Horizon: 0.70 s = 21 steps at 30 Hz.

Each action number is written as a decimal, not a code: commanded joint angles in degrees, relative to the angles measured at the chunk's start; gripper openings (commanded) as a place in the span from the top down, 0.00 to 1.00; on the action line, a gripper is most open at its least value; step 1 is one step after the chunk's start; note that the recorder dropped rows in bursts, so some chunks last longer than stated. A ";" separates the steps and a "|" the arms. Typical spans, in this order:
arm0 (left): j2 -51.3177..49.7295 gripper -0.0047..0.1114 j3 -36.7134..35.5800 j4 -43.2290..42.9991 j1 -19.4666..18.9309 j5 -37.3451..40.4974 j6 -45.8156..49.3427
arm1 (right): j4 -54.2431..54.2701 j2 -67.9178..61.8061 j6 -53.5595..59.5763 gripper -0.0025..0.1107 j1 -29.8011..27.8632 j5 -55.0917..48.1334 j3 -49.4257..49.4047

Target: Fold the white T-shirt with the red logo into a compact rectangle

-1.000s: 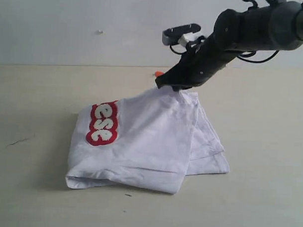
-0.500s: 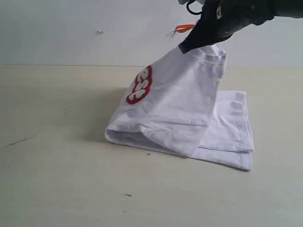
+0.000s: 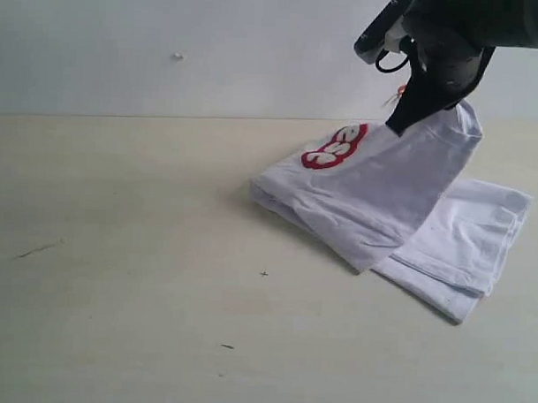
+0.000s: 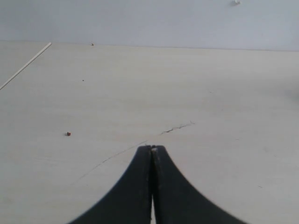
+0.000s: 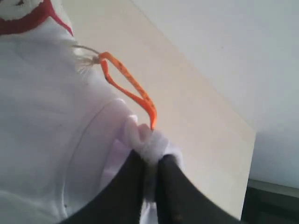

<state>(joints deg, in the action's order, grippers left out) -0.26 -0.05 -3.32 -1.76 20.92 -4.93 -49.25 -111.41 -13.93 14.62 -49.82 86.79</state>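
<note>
At the upper right of the exterior view, the right gripper (image 3: pixel 402 124) is clamped on a pinch of the T-shirt (image 3: pixel 375 201) beside its orange tag (image 5: pixel 128 86), holding that edge up. The rest lies folded on the table (image 3: pixel 117 249), right of centre, with the logo (image 3: pixel 334 146) at its upper left. The left gripper (image 4: pixel 152 149) has its jaws pressed together, holding nothing.

The exterior view sits low in front of the table (image 3: pixel 117 249), well back from the white T-shirt (image 3: pixel 384 197), and faces across it to the wall (image 3: pixel 169 39). The right wrist view hangs right against the T-shirt, looking along the right gripper (image 5: pixel 152 161) past the orange tag (image 5: pixel 131 88). It shares the shirt and the red logo (image 3: pixel 334 146) with the exterior view. The left wrist view looks low over the left gripper (image 4: pixel 152 151) toward the wall, sharing the crack (image 4: pixel 177 127) well left of the T-shirt.
</note>
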 commanded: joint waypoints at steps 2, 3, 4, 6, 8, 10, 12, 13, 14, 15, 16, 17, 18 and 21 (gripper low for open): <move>0.26 0.96 0.05 0.09 -0.24 -0.64 0.19 | 1.01 -0.44 0.67 0.69 0.02 -3.01 0.49; 0.26 0.96 0.05 0.09 -0.24 -0.64 0.19 | 0.52 -0.44 0.57 0.64 0.02 -3.47 0.49; 0.26 0.96 0.05 0.09 -0.24 -0.64 0.19 | 0.00 -0.44 0.36 0.61 0.02 -4.07 0.49; 0.26 0.96 0.05 0.09 -0.24 -0.64 0.19 | -0.63 -0.44 -3.45 0.60 0.02 -5.13 0.49; 0.26 0.96 0.05 0.09 -0.24 -0.64 0.19 | 0.78 -0.44 -8.30 0.60 -0.10 -5.02 0.49; 0.26 0.96 0.05 0.09 -0.24 -0.64 0.19 | 13.41 -0.50 -6.79 0.60 -2.18 -1.55 0.49; 0.26 0.96 0.05 0.09 -0.24 -0.64 0.19 | 26.09 -1.01 -0.50 0.58 -5.08 1.68 0.49; 0.26 0.96 0.05 0.09 -0.24 -0.64 0.19 | 31.46 -1.47 2.56 0.56 -6.61 2.88 0.49; 0.26 0.96 0.05 0.09 -0.24 -0.64 0.19 | 34.73 -2.11 4.39 0.54 -7.78 3.27 0.49; 0.26 0.96 0.05 0.09 -0.24 -0.64 0.19 | 37.38 -2.62 5.95 0.52 -9.11 3.27 0.49; 0.26 0.96 0.05 0.09 -0.24 -0.64 0.19 | 38.41 -3.25 6.40 0.50 -10.22 2.99 0.37; 0.26 0.96 0.05 0.09 -0.24 -0.64 0.19 | 38.47 -3.42 6.40 0.49 -11.02 2.87 0.05; 0.26 0.96 0.05 0.09 -0.24 -0.64 0.19 | 38.47 -3.74 6.40 0.47 -11.84 2.98 -0.59; 0.26 0.96 0.05 0.09 -0.24 -0.64 0.19 | 39.10 -3.84 6.40 0.45 -14.51 4.44 -2.81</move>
<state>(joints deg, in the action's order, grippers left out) -0.26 -0.05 -3.32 -1.76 20.92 -4.93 -11.45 -115.29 -8.21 1.74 -47.36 85.20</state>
